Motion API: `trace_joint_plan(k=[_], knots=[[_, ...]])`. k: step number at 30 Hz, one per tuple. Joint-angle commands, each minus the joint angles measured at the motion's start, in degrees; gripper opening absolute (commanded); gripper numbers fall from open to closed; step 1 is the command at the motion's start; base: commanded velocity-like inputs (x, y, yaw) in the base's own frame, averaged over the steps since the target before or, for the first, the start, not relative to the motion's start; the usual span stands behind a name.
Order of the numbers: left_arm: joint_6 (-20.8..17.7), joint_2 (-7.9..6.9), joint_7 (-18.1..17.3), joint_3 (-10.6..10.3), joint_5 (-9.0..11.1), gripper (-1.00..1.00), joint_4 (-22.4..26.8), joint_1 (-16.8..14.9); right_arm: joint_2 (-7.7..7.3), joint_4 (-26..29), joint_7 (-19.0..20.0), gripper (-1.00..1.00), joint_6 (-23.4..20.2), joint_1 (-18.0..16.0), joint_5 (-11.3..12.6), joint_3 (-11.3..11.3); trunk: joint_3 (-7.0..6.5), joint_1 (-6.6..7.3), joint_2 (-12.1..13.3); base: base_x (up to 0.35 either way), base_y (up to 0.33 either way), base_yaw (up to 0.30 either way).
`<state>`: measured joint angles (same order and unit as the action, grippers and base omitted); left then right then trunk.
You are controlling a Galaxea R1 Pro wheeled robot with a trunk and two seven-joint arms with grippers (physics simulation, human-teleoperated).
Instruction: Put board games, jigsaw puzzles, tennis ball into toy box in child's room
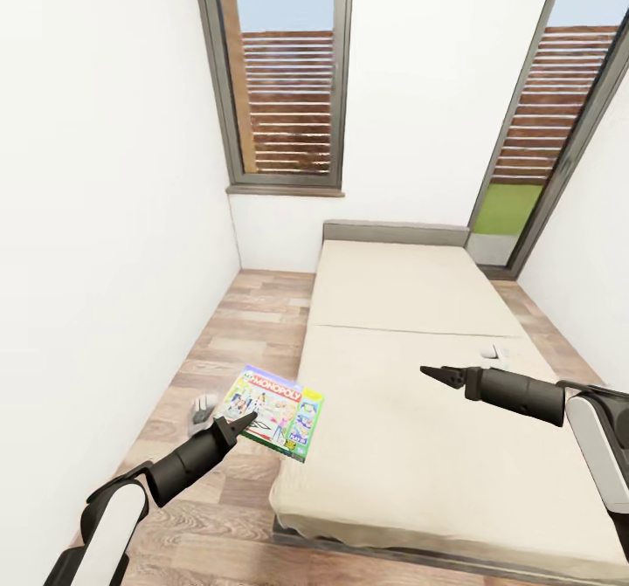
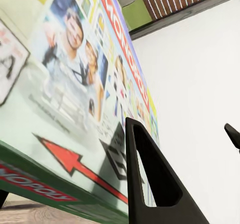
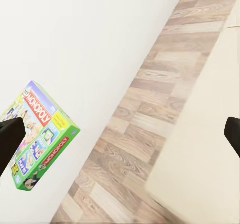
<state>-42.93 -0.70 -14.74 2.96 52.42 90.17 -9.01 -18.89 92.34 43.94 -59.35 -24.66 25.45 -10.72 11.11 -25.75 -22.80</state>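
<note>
Monopoly board game box [image 1: 273, 413] is held in the air over the wooden floor [image 1: 236, 341], just beside the near left corner of the bed [image 1: 411, 394], pinched at its lower edge by the left gripper [image 1: 238, 424]. In the left wrist view the lid [image 2: 75, 99] is seen close up, with one dark finger [image 2: 150, 179] laid across it. The box is judged to be light, stiff cardboard with a glossy, somewhat slippery lid; held by one edge, it could tilt or slide, so a hold nearer the middle of a long side would likely be steadier. The right gripper [image 1: 439, 375] hovers above the mattress, empty; its jaws are parted. Two tall windows [image 1: 284, 71] are set in the far wall.
</note>
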Motion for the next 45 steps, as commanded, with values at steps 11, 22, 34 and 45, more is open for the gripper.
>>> trace_joint_plan(k=[11, 22, 34, 45], knots=[[-0.22, 0.02, -0.12, 0.11, -0.01, -1.00, 0.01, 0.25, 0.01, 0.03, 0.32, 1.00, -0.65, -0.09, -0.23, 1.61, -0.13, -0.03, -0.12, -0.002, -0.001, 0.271], [-0.22, 0.00, -0.11, 0.11, -0.11, -1.00, 0.01, 0.31, -0.02, 0.03, -0.03, 1.00, -0.65, -0.19, -0.33, 2.74, -0.89, -0.03, -0.12, 0.000, 0.000, 0.204], [-0.16, 0.00, -0.11, 0.11, -0.19, -1.00, 0.01, 0.33, -0.09, 0.03, -0.15, 1.00, -0.65, -0.29, -0.39, 2.87, -1.84, -0.03, -0.12, 0.000, 0.000, 0.186], [-0.17, -0.03, -0.11, 0.18, -0.30, -1.00, 0.01, 0.33, -0.29, 0.03, -0.17, 1.00, -0.65, -0.34, -0.40, 2.88, -2.72, -0.03, -0.12, 0.000, 0.000, 0.180]])
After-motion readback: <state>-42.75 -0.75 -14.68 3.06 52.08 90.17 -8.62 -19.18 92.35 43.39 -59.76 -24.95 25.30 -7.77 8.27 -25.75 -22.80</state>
